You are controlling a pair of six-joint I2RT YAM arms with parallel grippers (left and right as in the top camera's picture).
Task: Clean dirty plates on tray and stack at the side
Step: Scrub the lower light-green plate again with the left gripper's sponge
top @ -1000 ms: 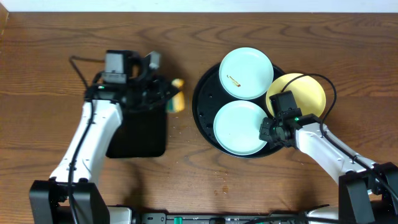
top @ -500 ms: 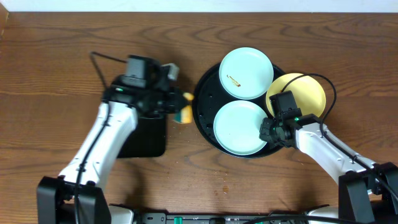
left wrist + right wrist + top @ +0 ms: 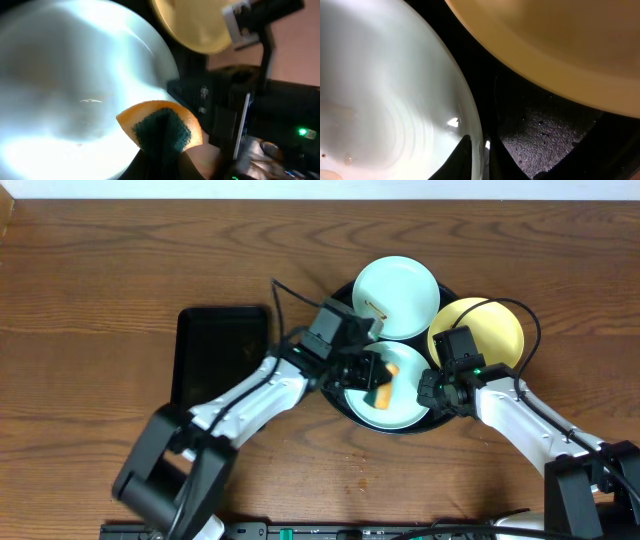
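The round black tray (image 3: pixel 400 429) holds two pale blue plates; the yellow plate (image 3: pixel 485 330) leans on its right rim. The far plate (image 3: pixel 397 297) has a brown smear. My left gripper (image 3: pixel 372 372) is shut on an orange sponge (image 3: pixel 384 386) with a green scouring side and holds it above the near plate (image 3: pixel 375 412). The sponge (image 3: pixel 160 127) shows over the plate (image 3: pixel 75 75) in the left wrist view. My right gripper (image 3: pixel 430 392) is closing on the near plate's right rim; its fingers (image 3: pixel 462 155) straddle the plate's (image 3: pixel 385 90) edge.
A rectangular black tray (image 3: pixel 222 355) lies on the wooden table left of the round tray. My two arms are close together over the near plate. The yellow plate (image 3: pixel 560 45) hangs over the tray floor (image 3: pixel 540 135) in the right wrist view.
My left arm has swung right from the rectangular tray, carrying the sponge over the near plate. The right arm and the plates have not moved.
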